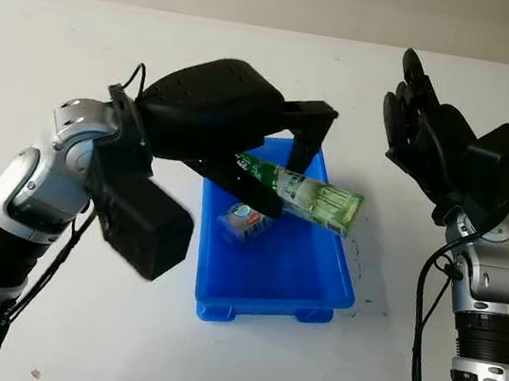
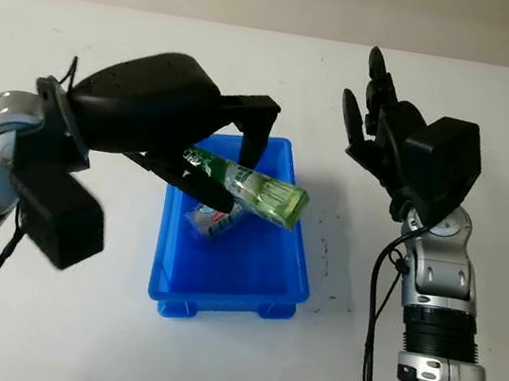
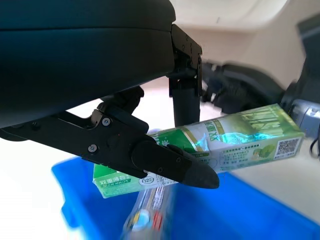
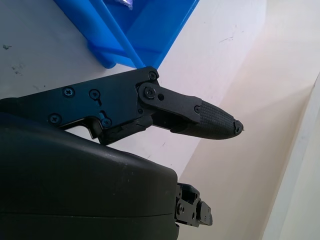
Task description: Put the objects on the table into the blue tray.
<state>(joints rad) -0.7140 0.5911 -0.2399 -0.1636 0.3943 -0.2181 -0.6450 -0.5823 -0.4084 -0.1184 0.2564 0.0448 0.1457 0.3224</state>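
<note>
Left hand holds a green box over the blue tray.

The left hand (image 1: 243, 141) pinches a long green box (image 1: 307, 194) around its middle, its fingers (image 3: 170, 167) clamped on both sides, and holds it in the air above the blue tray (image 1: 317, 286), tilted a little with one end towards the robot's right. A small clear packet (image 1: 242, 221) with a blue and red label lies inside the tray, below the box. The tray sits in the middle of the white surface (image 1: 117, 342). The right hand (image 1: 426, 130) is raised above the surface to the right of the tray, open and holding nothing.
</note>
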